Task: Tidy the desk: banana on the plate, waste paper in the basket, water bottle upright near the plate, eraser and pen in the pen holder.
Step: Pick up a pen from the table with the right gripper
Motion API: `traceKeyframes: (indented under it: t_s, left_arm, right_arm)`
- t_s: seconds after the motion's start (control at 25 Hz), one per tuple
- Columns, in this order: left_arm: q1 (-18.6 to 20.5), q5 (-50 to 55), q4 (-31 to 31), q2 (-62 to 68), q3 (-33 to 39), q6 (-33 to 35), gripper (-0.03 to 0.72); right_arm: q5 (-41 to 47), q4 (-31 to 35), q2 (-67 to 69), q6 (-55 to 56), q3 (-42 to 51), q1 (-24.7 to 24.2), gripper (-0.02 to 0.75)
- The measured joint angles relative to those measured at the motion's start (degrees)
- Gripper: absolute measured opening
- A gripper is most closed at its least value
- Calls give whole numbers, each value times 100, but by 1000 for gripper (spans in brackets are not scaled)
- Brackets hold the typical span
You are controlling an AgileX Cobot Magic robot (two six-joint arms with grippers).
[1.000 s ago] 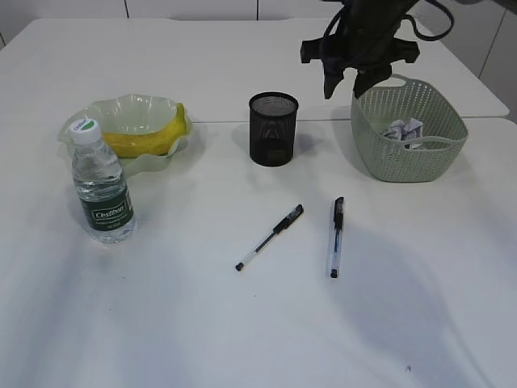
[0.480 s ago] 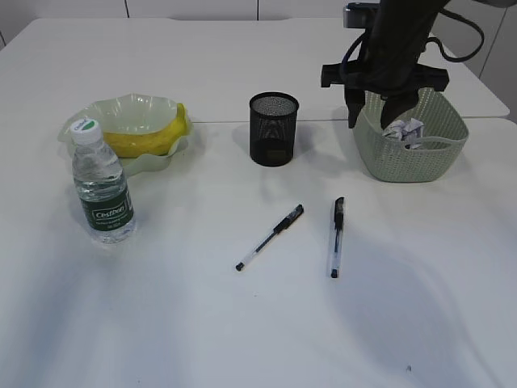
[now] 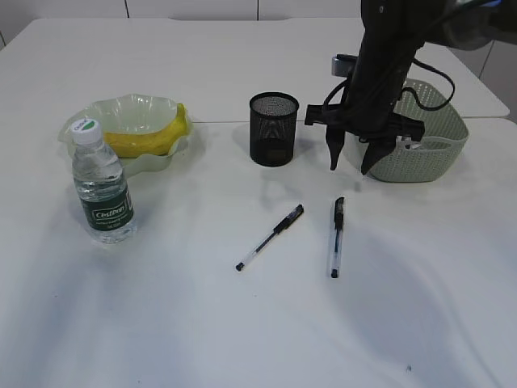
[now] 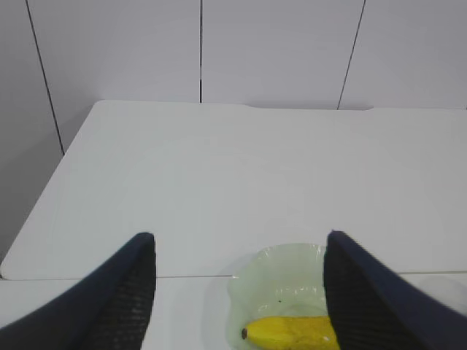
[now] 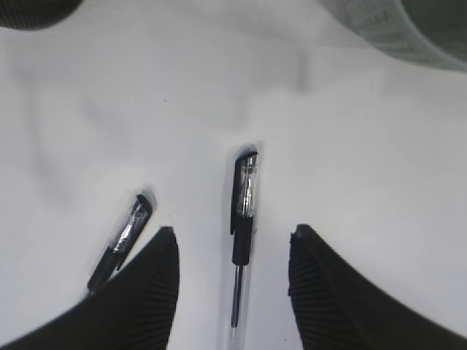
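Observation:
Two clear pens with black caps lie on the white table: one slanted [image 3: 271, 237] [image 5: 120, 240], one nearly straight [image 3: 336, 236] [image 5: 243, 219]. My right gripper [image 3: 352, 159] [image 5: 232, 244] is open and empty, hanging above the straight pen, which lies between its fingers in the right wrist view. The black mesh pen holder [image 3: 273, 128] stands at centre. The banana [image 3: 149, 139] [image 4: 292, 334] lies on the pale green plate [image 3: 133, 107] [image 4: 277, 273]. The water bottle [image 3: 100, 184] stands upright in front of the plate. The green basket [image 3: 440, 137] sits behind the right arm; its paper is hidden. My left gripper [image 4: 237, 292] is open, held high and well in front of the plate. No eraser shows.
The table's far edge and a seam between two tabletops run behind the plate and holder. White wall panels stand beyond the table in the left wrist view.
My right arm has come down and forward from above the basket to just above the straight pen. It now hides the crumpled paper in the basket.

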Motion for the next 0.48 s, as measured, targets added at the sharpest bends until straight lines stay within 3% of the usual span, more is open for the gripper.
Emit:
traceKeyframes:
  t_s: [0.48]
  left_arm:
    - [0,11,10,0,0,0,505]
  right_arm:
    - [-59,129,513,191,113,0,369]
